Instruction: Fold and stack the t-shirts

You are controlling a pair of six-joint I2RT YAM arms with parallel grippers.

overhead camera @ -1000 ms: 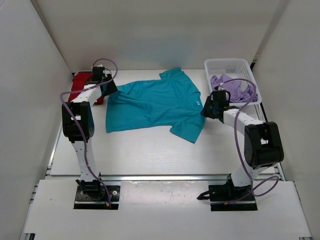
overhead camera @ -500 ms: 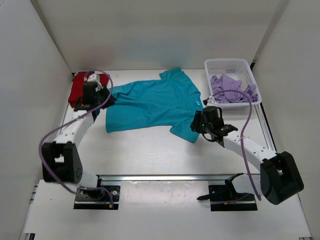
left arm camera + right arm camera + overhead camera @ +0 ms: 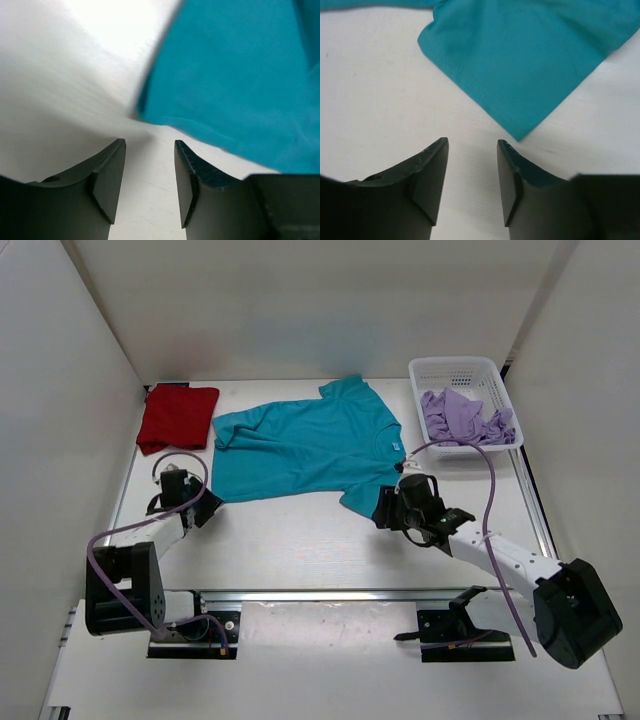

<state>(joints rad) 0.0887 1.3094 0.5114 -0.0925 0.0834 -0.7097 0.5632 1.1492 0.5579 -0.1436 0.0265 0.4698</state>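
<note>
Left arm (image 3: 148, 527), right arm (image 3: 492, 543) back, low

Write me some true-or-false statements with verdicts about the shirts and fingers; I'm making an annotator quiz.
The red t-shirt lies folded at the far left of the table. True.
The lavender t-shirt is spread on the table. False: it sits crumpled in the white basket.
The teal t-shirt lies spread on the table. True.
The right fingers clamp the teal t-shirt. False: they stand open, nothing between them, its sleeve just ahead.
</note>
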